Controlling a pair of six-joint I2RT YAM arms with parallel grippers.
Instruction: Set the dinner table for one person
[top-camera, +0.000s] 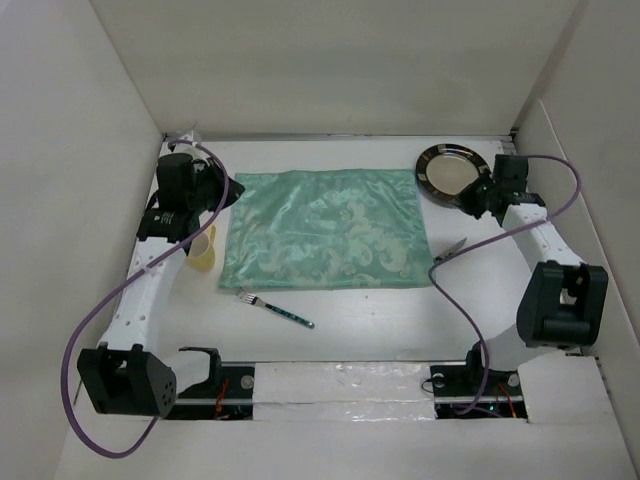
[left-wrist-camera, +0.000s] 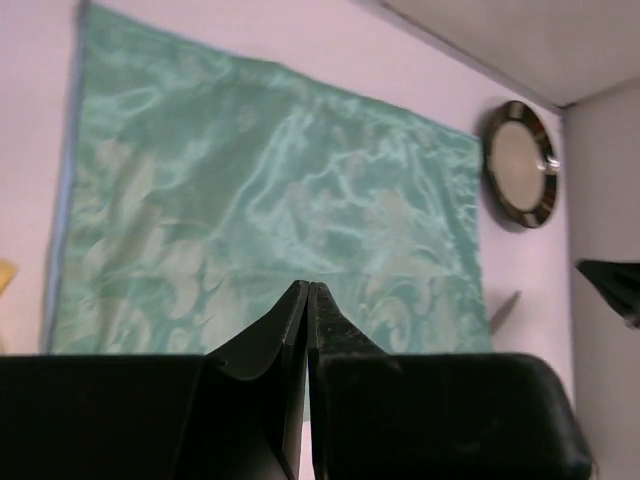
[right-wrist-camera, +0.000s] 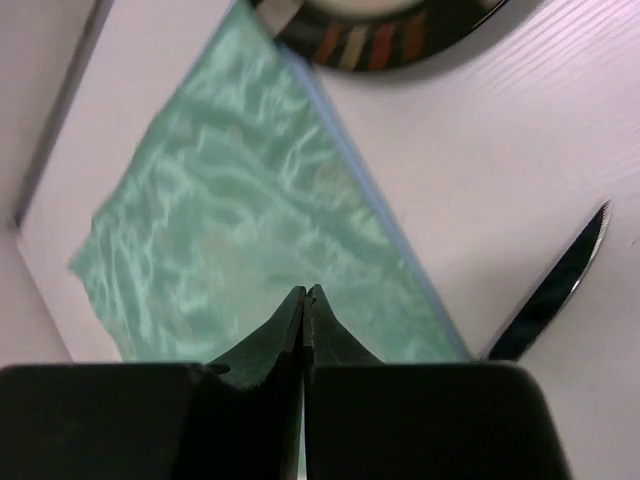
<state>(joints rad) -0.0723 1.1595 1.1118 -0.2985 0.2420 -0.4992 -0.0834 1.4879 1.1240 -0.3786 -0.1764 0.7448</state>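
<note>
Across the white counter (top-camera: 380, 320), seen from above, a mint-green placemat (top-camera: 325, 230) lies flat in the middle with nothing on it. A dark-rimmed plate (top-camera: 450, 172) sits at the far right. A knife (top-camera: 450, 248) lies just off the mat's right edge, a fork (top-camera: 275, 307) near its front left corner, and a yellow cup (top-camera: 203, 252) beside its left edge.

Both wrist views show the left claw (left-wrist-camera: 307, 292) and the right claw (right-wrist-camera: 304, 293) pressed closed on nothing.

We judge the plate riskiest: its thin rim could slip from a pinch, and dragging it could ruck the cloth. The right arm's purple cable (top-camera: 433, 265) bends close to the knife and could sweep it. The left arm leans beside the cup and could tip it.

That arm hides part of the cup. The right wrist view cuts off most of the plate and hides the knife's handle. We cannot tell whether the cup holds anything.
</note>
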